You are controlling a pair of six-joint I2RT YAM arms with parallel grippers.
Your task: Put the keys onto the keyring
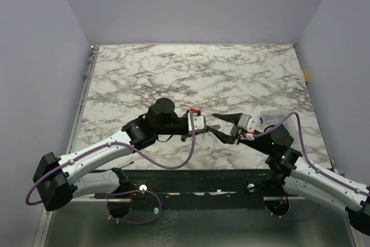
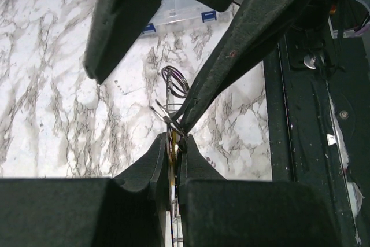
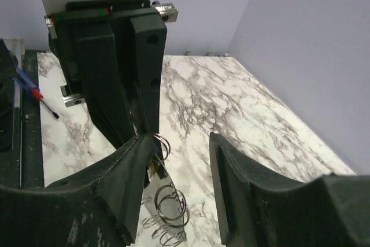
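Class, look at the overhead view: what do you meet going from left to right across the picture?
left arm's elbow → left arm's round black wrist joint → white block on the right wrist → clear plastic box

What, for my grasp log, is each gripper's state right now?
Left gripper: shut on the key.
Right gripper: open, gripping nothing.

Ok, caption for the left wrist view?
Left gripper shut on the key; right gripper open, one finger beside the grey keyring.
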